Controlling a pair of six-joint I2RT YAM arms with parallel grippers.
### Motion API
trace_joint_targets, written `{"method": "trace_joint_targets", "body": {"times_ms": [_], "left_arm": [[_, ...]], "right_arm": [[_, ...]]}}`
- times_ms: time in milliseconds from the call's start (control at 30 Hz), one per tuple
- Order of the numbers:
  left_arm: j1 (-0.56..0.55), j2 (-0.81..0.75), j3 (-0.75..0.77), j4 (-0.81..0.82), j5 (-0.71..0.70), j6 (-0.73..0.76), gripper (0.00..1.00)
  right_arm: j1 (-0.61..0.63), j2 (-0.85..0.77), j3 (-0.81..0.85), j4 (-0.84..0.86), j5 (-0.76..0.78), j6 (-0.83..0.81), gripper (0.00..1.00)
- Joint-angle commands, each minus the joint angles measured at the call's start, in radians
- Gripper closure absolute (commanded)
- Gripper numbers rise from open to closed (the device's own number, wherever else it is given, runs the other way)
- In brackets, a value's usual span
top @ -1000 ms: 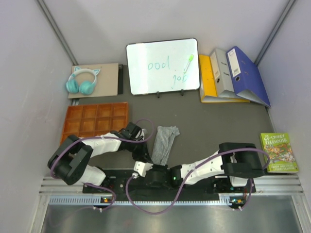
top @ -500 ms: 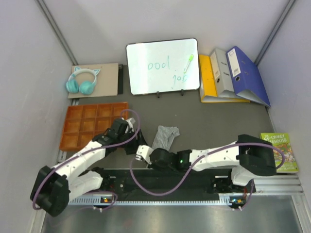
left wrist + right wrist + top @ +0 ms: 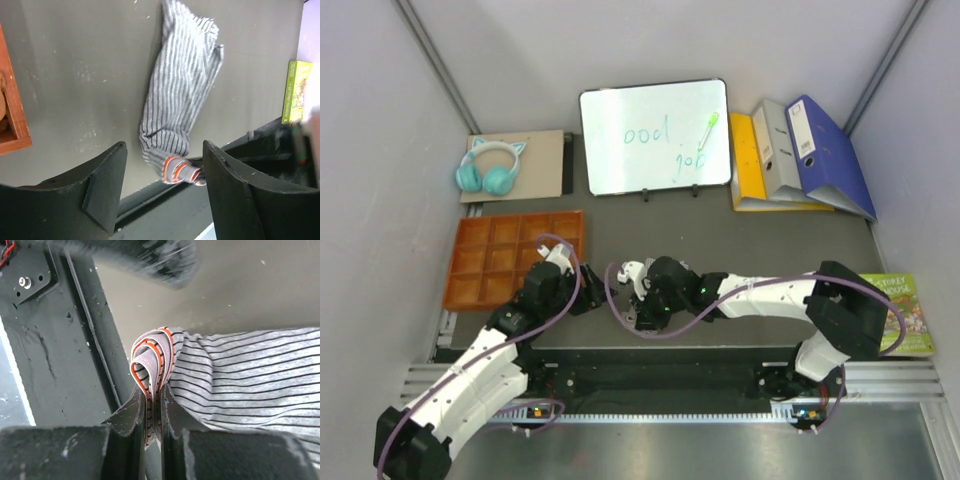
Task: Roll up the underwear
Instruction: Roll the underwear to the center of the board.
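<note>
1. The striped boxer shorts point(image 3: 182, 95) are soft grey-and-white cloth with fine dark stripes running along their length.
2. They are folded into a long, narrow band that lies on the dark table point(image 3: 75, 75). The far end is crumpled and a little wider.
3. The end beside the table's near edge carries the waistband point(image 3: 150, 365), grey with orange-red edging, doubled over into a small upright loop.
4. That loop is pinched between the fingers of the right gripper point(image 3: 148, 407), and the rest of the cloth trails away from it in loose creases.
</note>
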Motion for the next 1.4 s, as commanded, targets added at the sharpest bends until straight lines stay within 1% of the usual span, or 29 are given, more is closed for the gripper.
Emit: {"method": "trace_joint_targets", "body": {"times_ms": [0,33,200,267,400,700,733,867,1067,1233,1333,1367], "left_arm": [[-0.015,-0.005,-0.076,0.199,0.016,-0.045,0.34],[-0.022,0.000,-0.088,0.234,0.020,-0.040,0.34],[-0.025,0.012,-0.109,0.311,0.045,-0.002,0.34],[-0.025,0.030,-0.134,0.390,0.065,-0.004,0.34],[-0.031,0.072,-0.183,0.475,0.126,-0.008,0.34],[-0.050,0.092,-0.244,0.504,0.146,0.030,0.31],[-0.051,0.104,-0.247,0.509,0.143,0.033,0.31],[-0.059,0.158,-0.267,0.556,0.149,0.033,0.31],[-0.100,0.248,-0.263,0.616,0.145,0.043,0.33],[-0.137,0.299,-0.278,0.641,0.089,0.039,0.35],[-0.151,0.363,-0.280,0.661,0.053,0.032,0.40],[-0.156,0.383,-0.277,0.661,0.034,0.027,0.45]], "right_arm": [[-0.082,0.049,0.004,0.056,-0.193,0.040,1.00],[-0.095,0.062,0.007,0.054,-0.204,0.040,1.00],[-0.156,0.115,0.021,0.053,-0.272,0.040,1.00],[-0.179,0.142,0.026,0.057,-0.290,0.041,1.00],[-0.205,0.184,0.033,0.063,-0.308,0.052,1.00],[-0.251,0.267,0.075,0.036,-0.319,0.072,1.00],[-0.256,0.280,0.078,0.010,-0.316,0.074,1.00],[-0.270,0.309,0.081,0.007,-0.334,0.080,1.00],[-0.285,0.345,0.092,-0.003,-0.350,0.094,1.00],[-0.293,0.357,0.092,-0.003,-0.354,0.098,1.00],[-0.293,0.352,0.089,0.000,-0.359,0.098,1.00],[-0.293,0.351,0.087,-0.003,-0.359,0.098,1.00]]}}
